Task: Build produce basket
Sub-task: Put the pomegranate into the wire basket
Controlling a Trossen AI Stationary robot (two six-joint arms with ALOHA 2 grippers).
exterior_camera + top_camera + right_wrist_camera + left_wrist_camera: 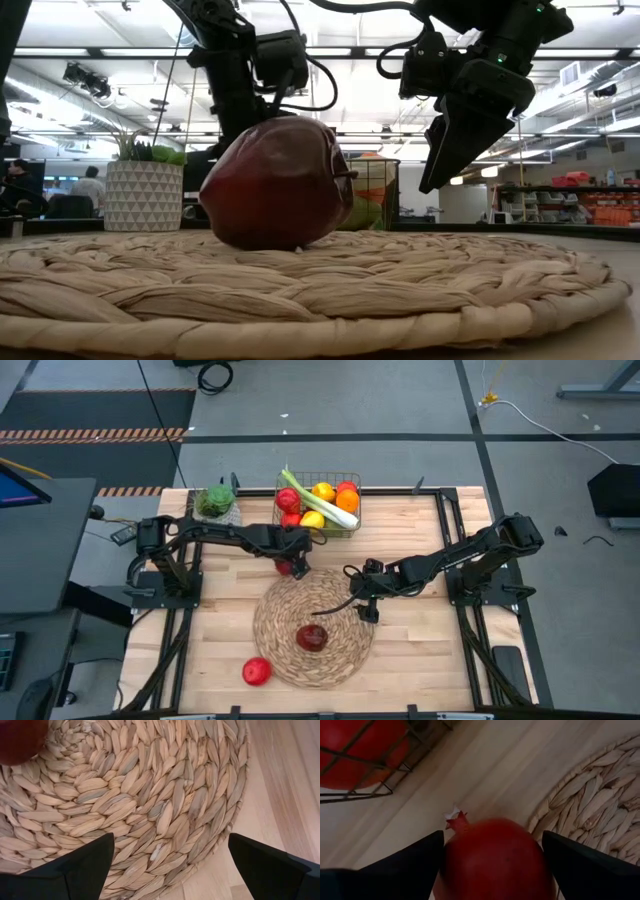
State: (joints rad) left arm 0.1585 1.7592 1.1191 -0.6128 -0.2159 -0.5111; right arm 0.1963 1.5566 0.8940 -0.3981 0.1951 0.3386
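The wire basket (357, 510) stands at the table's far edge and holds a leek, red apples, an orange and lemons. My left gripper (290, 565) is between the basket and the woven mat (345, 650), shut on a red pomegranate (495, 860). My right gripper (366, 610) is open and empty above the mat's right part (150, 795). A dark red apple (311, 637) rests on the mat and fills the middle of the low view (275, 180). A brighter red apple (256, 671) lies on the table near the front edge. My left gripper pinches the pomegranate's two sides (447, 857) between its two fingers, with the fruit's crown (456, 820) pointing away from the wrist. The fingers come from above, slanting down. Whether the fruit is clear of the table, I cannot tell.
A white pot with a green plant (215, 502) stands left of the basket. Bare wooden table (430, 660) lies right of the mat and along the front.
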